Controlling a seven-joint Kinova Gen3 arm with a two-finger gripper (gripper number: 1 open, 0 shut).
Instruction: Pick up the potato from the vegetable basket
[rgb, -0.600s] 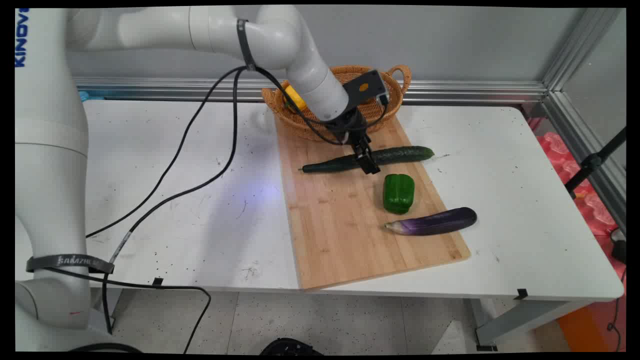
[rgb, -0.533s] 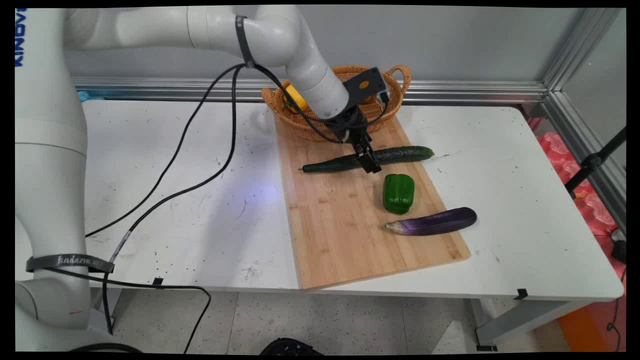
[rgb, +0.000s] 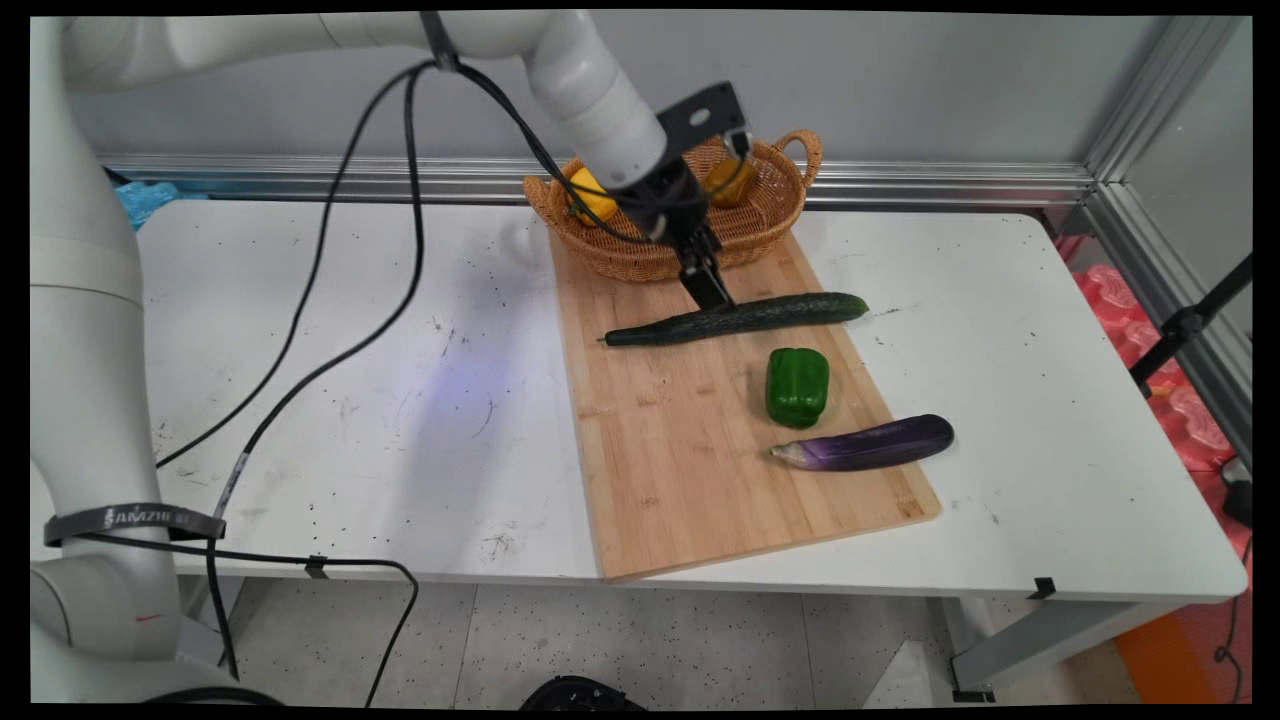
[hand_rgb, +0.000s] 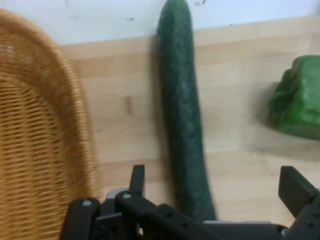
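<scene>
I am watching from far away, and I see the end effector (rgb: 712, 292) hanging just over the long dark green cucumber (rgb: 740, 317), a little on the basket side of it. It is open wide and holds nothing. In the hand view one of its fingers (hand_rgb: 137, 176) is on one side of the cucumber and the other finger is far over on the other side, so the cucumber runs up between them. I cannot tell if the fingers touch the cucumber; it looks like they are a bit above it. The cucumber lies flat on the wooden board (rgb: 690, 470), near the far end, and it goes almost all the way across the board. Its skin is dark, bumpy and a little shiny, and it is thin and bends just a little. Right behind it is the woven basket (rgb: 770, 215), which sits on the far end of the board and has a yellow thing (rgb: 590, 197) and an orange thing (rgb: 725, 185) inside. In front of the cucumber, close by but not touching, is a blocky green pepper (rgb: 797, 386). Nearer to me is a purple eggplant (rgb: 865, 443), lying over the board's right edge. The board sits on the white table (rgb: 300, 330), and the arm's black cables (rgb: 330, 330) hang down over the left part of it.
</scene>
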